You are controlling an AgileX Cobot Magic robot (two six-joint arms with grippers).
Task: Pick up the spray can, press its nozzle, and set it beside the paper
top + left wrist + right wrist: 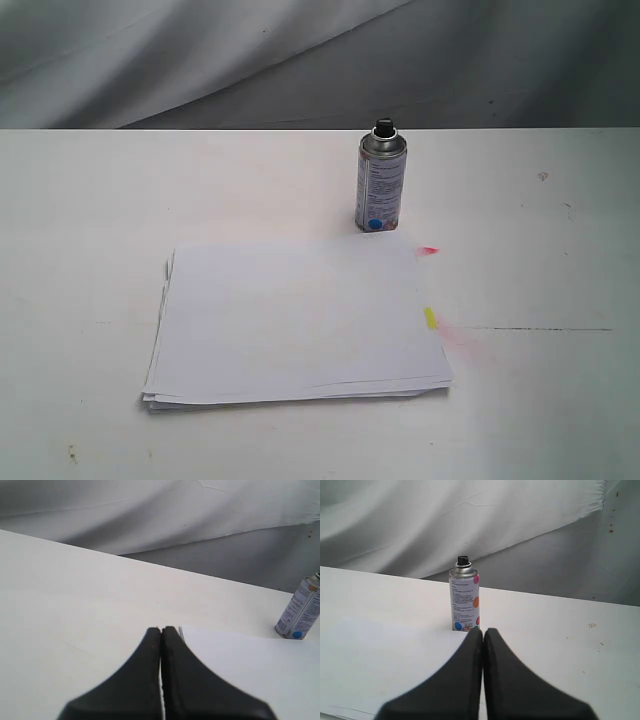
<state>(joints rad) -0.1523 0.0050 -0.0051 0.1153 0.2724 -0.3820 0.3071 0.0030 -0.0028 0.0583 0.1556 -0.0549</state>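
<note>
Upright, the spray can (381, 180) stands on the white surface (80, 200) just beside the far right corner of the paper (295, 320). It has a silver body, a black nozzle (383, 128) and a white label with coloured dots, the print too small to read. Left jaws and right jaws are pressed together, holding nothing; bare surface lies right of the can.

Black left gripper (161, 631) in the foreground, jaws pressed flat together, nothing between them. Hangs over a white table (75, 595), tips well short of the paper (250, 670), a plain white sheet spreading away across the surface. Past the paper's far edge and close to it, the spray can (299, 611) upright, silver with a printed white label and a blue dot near the base, partly cut by the frame. Behind the table, creased grey-white cloth (150, 515).
</note>
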